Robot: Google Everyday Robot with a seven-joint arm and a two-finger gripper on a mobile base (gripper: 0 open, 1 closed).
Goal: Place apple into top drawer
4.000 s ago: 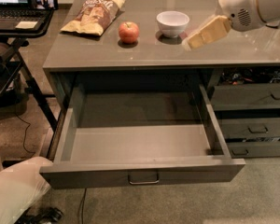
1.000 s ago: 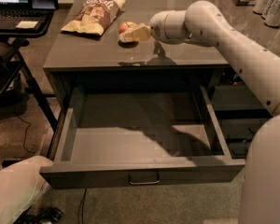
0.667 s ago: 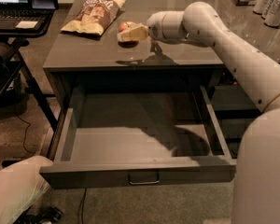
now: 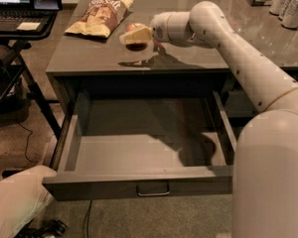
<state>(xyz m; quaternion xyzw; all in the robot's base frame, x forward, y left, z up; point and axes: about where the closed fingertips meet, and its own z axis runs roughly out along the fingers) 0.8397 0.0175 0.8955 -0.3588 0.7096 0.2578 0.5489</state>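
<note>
Red-orange apple [image 4: 135, 27] on grey tabletop [image 4: 84, 56], partly hidden by gripper [image 4: 131, 36] reaching in from 3 o'clock; clamped or apart, cannot tell. Top drawer [image 4: 104, 185] pulled out at 6 o'clock; chip bag [image 4: 100, 15] at 10.

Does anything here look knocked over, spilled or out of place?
Nothing looks spilled or damaged. The top drawer is pulled far out, which seems deliberate rather than odd. The gripper is at the apple on the countertop, beside a chip bag lying flat.
</note>
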